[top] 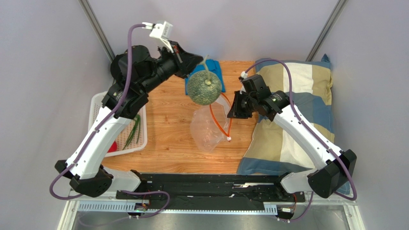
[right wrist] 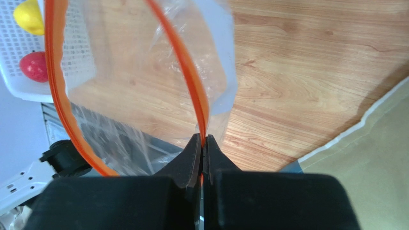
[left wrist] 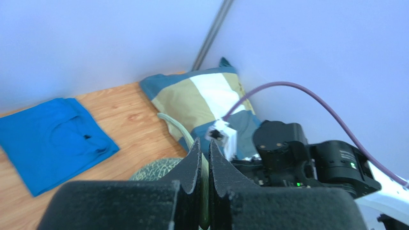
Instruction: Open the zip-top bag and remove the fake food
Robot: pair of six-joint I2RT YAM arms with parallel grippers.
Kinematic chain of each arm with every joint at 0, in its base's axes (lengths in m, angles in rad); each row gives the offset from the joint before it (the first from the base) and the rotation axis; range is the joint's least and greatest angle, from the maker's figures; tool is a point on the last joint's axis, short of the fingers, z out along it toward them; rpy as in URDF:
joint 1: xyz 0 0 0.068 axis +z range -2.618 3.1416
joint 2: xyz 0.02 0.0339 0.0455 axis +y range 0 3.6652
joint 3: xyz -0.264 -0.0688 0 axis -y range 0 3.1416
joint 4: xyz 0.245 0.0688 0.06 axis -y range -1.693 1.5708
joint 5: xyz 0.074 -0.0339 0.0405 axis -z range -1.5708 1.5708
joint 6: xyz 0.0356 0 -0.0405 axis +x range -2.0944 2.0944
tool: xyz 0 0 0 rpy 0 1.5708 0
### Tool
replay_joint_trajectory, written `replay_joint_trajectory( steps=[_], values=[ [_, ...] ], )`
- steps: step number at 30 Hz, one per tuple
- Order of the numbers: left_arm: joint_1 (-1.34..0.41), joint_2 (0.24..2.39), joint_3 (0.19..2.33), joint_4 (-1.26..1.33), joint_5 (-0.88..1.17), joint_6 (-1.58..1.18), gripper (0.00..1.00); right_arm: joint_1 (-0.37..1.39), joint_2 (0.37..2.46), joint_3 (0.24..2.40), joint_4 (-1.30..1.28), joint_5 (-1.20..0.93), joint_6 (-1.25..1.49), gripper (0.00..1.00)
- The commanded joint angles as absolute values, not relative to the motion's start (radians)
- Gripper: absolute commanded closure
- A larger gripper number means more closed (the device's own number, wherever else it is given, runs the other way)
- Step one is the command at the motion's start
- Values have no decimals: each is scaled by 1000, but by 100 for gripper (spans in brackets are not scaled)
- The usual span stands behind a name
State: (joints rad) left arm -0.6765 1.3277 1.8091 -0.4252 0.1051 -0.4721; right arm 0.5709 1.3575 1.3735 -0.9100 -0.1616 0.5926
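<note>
A grey-green netted ball of fake food [top: 204, 86] hangs above the table's far middle. My left gripper [top: 198, 61] is shut on its pale green stem [left wrist: 176, 126], and the ball [left wrist: 152, 170] shows just below the fingers [left wrist: 194, 158]. The zip-top bag [top: 207, 128], clear and crinkly, droops under the ball with its mouth open. My right gripper [top: 232, 108] is shut on the bag's orange zip strip [right wrist: 188, 67]. The white slider [top: 229, 139] dangles at the strip's near end. A yellow fruit [right wrist: 28, 16] and a red fruit [right wrist: 33, 66] lie in the white basket [right wrist: 72, 52].
The white basket [top: 98, 108] stands at the table's left edge with green stems in it. A folded blue cloth [top: 213, 68] lies at the back, behind the ball. A striped pillow [top: 297, 96] covers the right side, under the right arm.
</note>
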Motion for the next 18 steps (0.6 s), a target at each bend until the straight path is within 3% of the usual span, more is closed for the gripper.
replay_joint_trajectory(
  steps=[1, 6, 12, 18],
  values=[
    [-571, 1259, 1851, -472, 110, -525, 100, 571, 1356, 1387, -937, -95, 560, 100],
    [-418, 1217, 1884, -652, 48, -492, 100, 571, 1348, 1394, -923, -110, 558, 100],
    [-183, 1135, 1678, -771, -104, -419, 100, 569, 1338, 1462, -963, -83, 514, 100],
    [-31, 1100, 1442, -704, -300, -273, 100, 566, 1325, 1512, -1018, -38, 447, 100]
  ],
)
